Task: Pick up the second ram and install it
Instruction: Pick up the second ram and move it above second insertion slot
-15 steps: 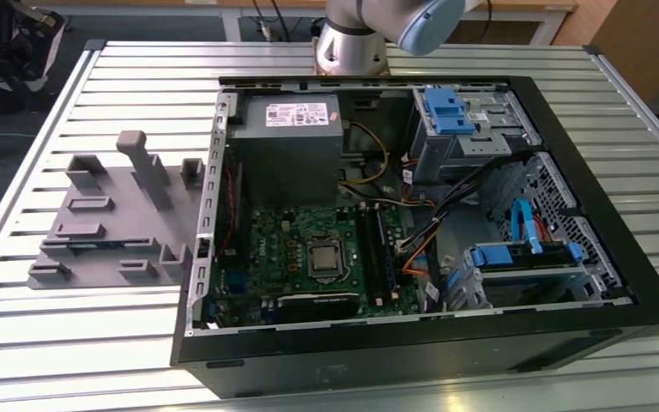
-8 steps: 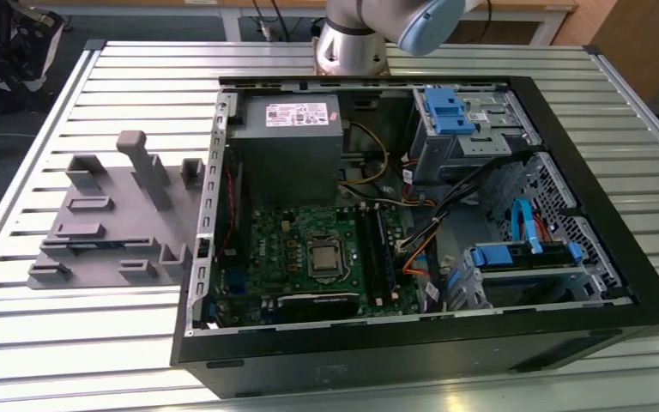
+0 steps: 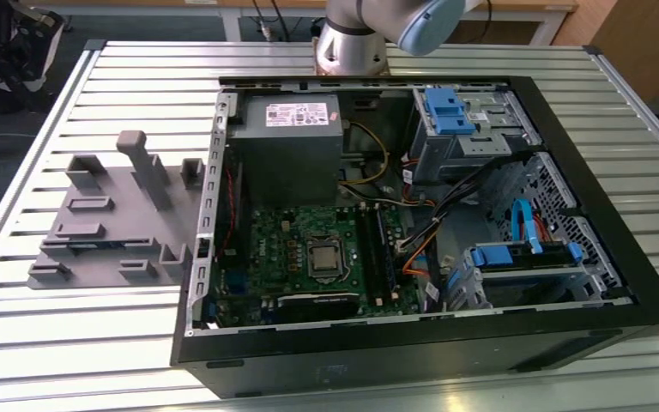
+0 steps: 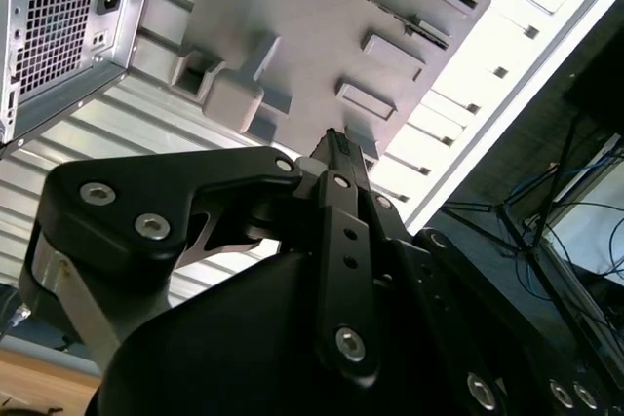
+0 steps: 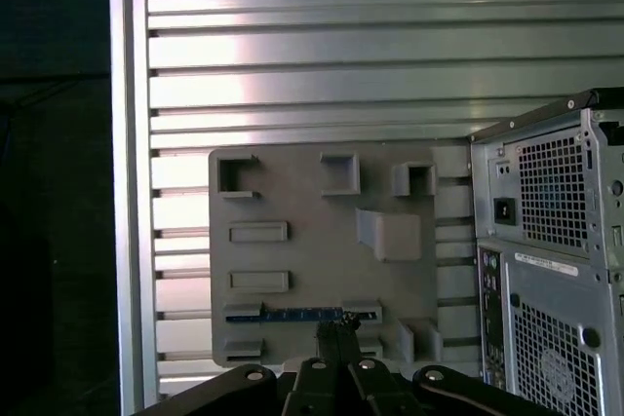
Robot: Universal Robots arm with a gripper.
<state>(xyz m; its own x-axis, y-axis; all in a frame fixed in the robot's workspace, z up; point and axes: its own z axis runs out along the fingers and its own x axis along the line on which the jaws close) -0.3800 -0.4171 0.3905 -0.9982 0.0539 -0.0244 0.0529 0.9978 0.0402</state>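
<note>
**A:** What are you working over?

**B:** A silvery worktop of ribbed metal slats. On it lies a black computer case, open on top. Inside are a green motherboard, a plain grey metal power-supply box and blue plastic drive brackets. At the exterior view's left of the case lies a matt grey moulded tray with rectangular pockets, narrow slots and upright posts.

**A:** Any writing?

**B:** A white label with dark print sits on the power-supply box. In the first wrist view a white label strip sits on the case's perforated metal back. I read nothing off either.

**A:** Where is the ram stick?

**B:** The ram stick, thin, flat and blue, lies in a long slot of the tray, outside the case.

**A:** And your pincer?

**B:** My pincer is black, with 2 slim straight fingers pressed together and nothing between them. In the first wrist view its tips sit in line with 1 end of the stick. Whether they touch it I cannot tell.
</note>
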